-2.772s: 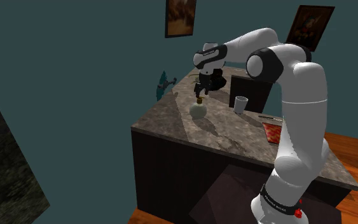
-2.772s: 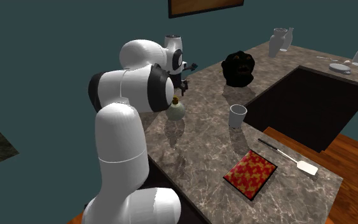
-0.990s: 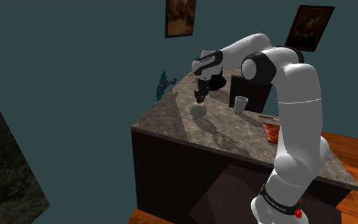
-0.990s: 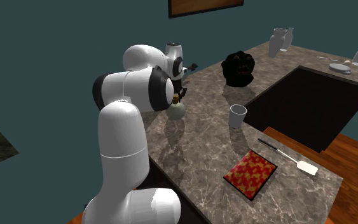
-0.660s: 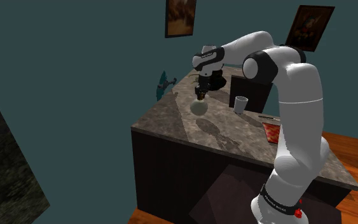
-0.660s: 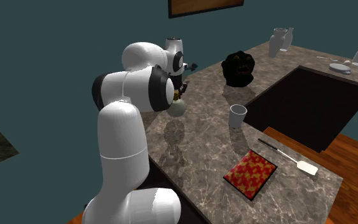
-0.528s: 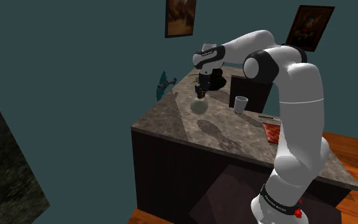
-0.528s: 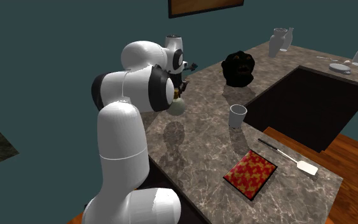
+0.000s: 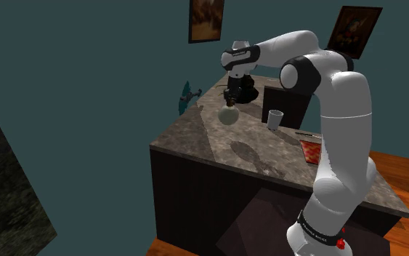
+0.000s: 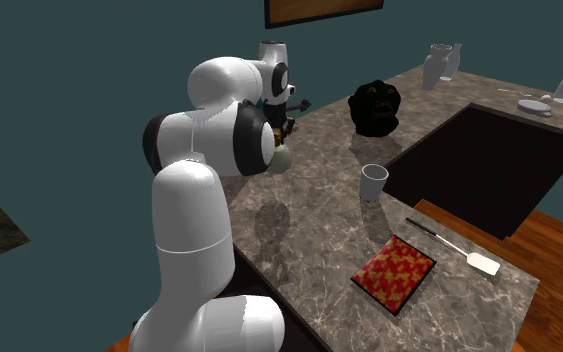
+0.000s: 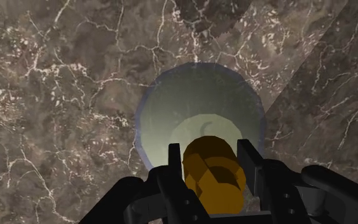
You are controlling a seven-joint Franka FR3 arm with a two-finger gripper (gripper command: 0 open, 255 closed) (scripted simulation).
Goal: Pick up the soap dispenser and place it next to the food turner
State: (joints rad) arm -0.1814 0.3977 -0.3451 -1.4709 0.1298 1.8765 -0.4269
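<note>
- Shoulder view: earlier the dispenser [image 9: 229,116] sat on the counter [image 9: 195,138]. Now it hangs clear under my gripper [image 9: 229,102], its shadow apart below.
- Second exterior view: the dispenser peeks out beside the elbow [image 10: 209,140]. The turner [image 10: 461,249] lies well apart, so I judge the carry comes next.
- Wrist view: my fingers [image 11: 174,167] clamp the gold cap [image 11: 213,178].

Glossy white rounded arm [image 9: 344,124], dark joints [image 9: 296,74], all-black jaws.
</note>
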